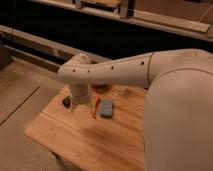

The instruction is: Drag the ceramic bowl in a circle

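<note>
The gripper [76, 107] hangs below the short white wrist, pointing down at the far left part of the wooden table [90, 141]; how far its tip is from the board cannot be made out. The wrist covers most of it, but it is part open.

Just left of the gripper sits a small dark thing near the table's left edge. Whether it and the gripper touch cannot be made out.

Right of the gripper lies a slim orange object [95, 108], running near to far on the wood. Just beside that, further right, lies the blue-grey pad [106, 108], flat on the table.

The white arm [112, 73] reaches in from the right, crossing above the far side of the table, and its thick upper part fills the right of the scene. Under the arm, at the table's far edge, a reddish-brown thing [102, 86] shows only in part.

A grey floor [20, 95] lies left of the table.
</note>
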You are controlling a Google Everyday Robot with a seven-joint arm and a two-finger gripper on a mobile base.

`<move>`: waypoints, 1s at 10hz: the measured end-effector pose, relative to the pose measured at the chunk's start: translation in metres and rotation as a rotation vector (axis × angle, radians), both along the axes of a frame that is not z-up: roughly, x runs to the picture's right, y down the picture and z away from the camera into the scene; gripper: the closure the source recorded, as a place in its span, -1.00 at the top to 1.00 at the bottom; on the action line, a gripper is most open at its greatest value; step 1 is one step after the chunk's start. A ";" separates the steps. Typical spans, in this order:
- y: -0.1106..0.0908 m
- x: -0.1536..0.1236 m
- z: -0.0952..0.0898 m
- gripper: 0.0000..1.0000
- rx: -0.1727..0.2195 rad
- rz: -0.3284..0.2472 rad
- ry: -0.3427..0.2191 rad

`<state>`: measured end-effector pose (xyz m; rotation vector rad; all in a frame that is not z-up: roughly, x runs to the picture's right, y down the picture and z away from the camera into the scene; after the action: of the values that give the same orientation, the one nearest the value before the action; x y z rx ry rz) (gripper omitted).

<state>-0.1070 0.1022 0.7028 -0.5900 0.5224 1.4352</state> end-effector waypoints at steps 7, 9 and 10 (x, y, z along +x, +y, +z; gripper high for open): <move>-0.017 0.003 0.000 0.30 0.027 0.077 0.046; -0.072 0.025 0.003 0.30 0.107 0.259 0.155; -0.094 0.042 0.004 0.30 0.132 0.325 0.212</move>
<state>-0.0653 0.0077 0.7070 -0.4318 0.5087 1.8391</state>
